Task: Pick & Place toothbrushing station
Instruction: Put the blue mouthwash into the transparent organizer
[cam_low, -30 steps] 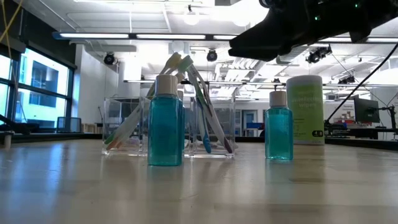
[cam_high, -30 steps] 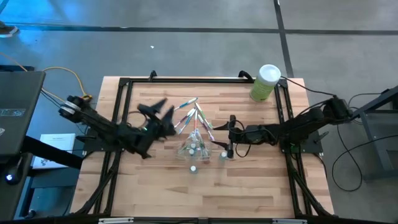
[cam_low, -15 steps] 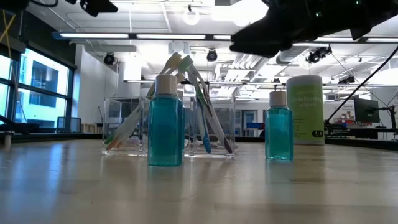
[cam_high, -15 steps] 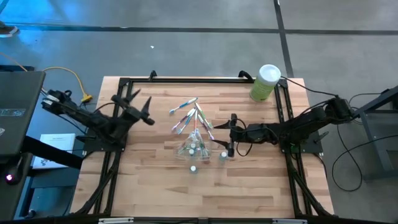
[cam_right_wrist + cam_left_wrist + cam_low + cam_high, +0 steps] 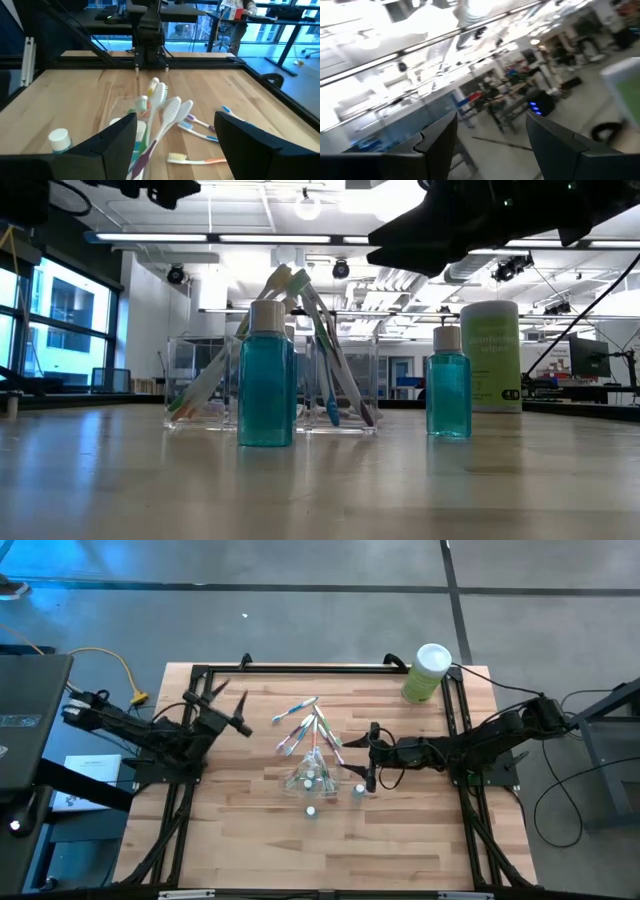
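— While both arms hang off the wood, what does the clear holder [image 5: 270, 395] contain?

— Toothbrushes [image 5: 320, 350] leaning crosswise; two blue white-capped bottles [image 5: 266, 375] stand near it, mid-table [image 5: 400, 830].

— Anything outside it?

— Loose brushes [image 5: 200, 131] on the planks, seen by the right wrist and the high view. The low and left wrist views show the office ceiling lights.

— Grippers?

— Left gripper [image 5: 228, 710] spread, raised at the table's left edge; right gripper [image 5: 371, 755] spread, empty, just beside the holder. A green canister [image 5: 427, 673] stands at the far corner.
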